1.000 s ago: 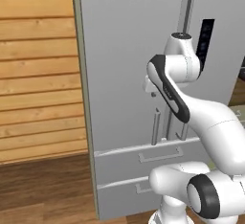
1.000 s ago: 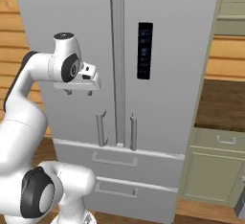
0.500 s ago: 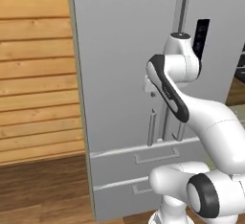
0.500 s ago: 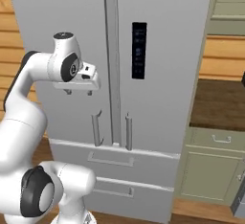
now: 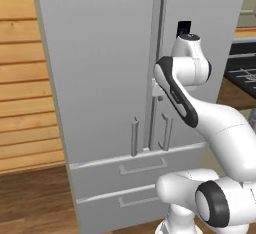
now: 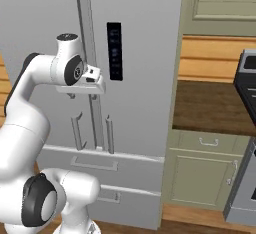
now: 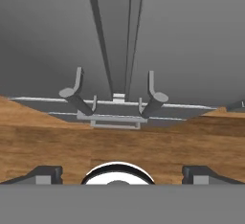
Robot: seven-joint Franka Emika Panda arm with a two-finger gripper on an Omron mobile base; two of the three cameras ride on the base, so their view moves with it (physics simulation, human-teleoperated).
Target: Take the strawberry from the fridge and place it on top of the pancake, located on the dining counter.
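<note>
Now | view shifted, fridge (image 6: 145, 78) further left | doors shut | end effector (image 7: 119, 174) spread wide, empty

The fridge (image 5: 105, 78) stands tall and light grey, both upper doors shut, bar handles (image 5: 134, 136) flanking the centre seam, two closed drawers (image 5: 135, 170) below, black control panel (image 6: 114, 51) on its right door.
</note>
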